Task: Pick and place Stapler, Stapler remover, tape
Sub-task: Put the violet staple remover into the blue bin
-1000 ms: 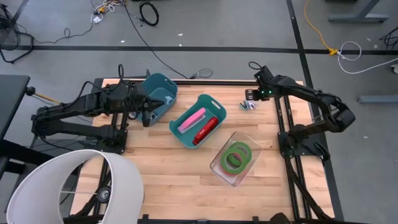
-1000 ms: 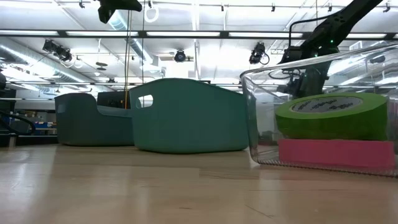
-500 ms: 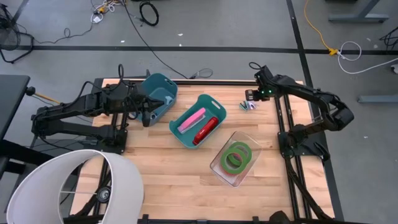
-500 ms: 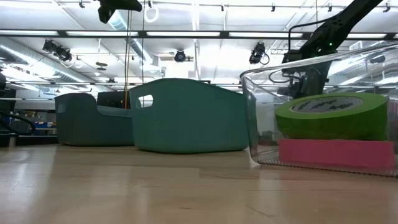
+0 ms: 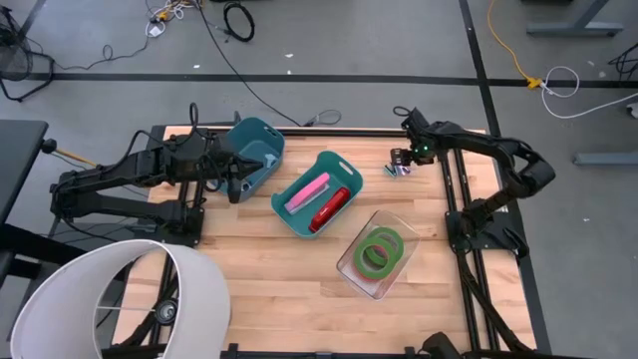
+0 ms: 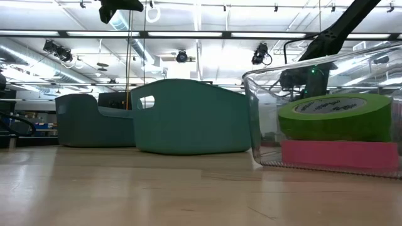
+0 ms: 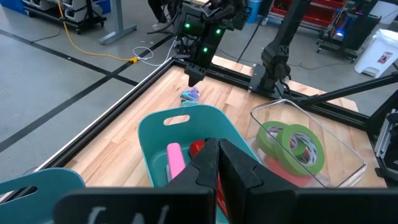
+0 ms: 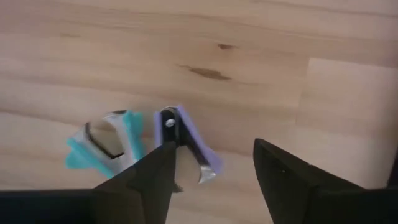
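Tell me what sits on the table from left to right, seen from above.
Small teal bin → larger teal bin holding a pink stapler and a red stapler → clear tub with green tape → staple removers.

wooden table [image 5: 269, 269], teal bins [image 5: 317, 193], clear tray [image 5: 378, 252]

Purple staple remover [image 8: 189, 144] partly behind right hand's [image 8: 214, 169] fingers [image 8: 149, 177], tip hidden

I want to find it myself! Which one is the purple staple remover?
Look at the table's far right corner, under the right end effector. Two small staple removers lie side by side there; the purple one sits between the open fingers, the teal one beside it.
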You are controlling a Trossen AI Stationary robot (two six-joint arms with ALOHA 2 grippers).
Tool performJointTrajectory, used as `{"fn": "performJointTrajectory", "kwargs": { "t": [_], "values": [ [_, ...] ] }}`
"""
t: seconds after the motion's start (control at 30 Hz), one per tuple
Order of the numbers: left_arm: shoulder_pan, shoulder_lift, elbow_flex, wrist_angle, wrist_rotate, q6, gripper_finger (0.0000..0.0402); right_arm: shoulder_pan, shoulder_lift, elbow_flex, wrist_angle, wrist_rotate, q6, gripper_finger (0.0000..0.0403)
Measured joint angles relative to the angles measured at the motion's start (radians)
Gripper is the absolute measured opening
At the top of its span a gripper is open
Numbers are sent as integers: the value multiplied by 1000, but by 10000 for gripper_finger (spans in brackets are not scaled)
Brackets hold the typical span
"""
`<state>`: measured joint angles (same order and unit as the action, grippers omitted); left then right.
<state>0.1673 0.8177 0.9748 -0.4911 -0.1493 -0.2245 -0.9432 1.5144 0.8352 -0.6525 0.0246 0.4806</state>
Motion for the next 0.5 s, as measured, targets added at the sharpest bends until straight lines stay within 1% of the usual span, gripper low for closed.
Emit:
{"fn": "performJointTrajectory", "kwargs": {
  "t": [0.07, 0.5],
  "values": [
    [0, 0, 0, 0, 0, 0, 16, 1, 3, 0, 3, 20, 12, 211],
    [0, 0, 0, 0, 0, 0, 16, 2, 2, 1, -2, 19, 7, 161]
  ]
}}
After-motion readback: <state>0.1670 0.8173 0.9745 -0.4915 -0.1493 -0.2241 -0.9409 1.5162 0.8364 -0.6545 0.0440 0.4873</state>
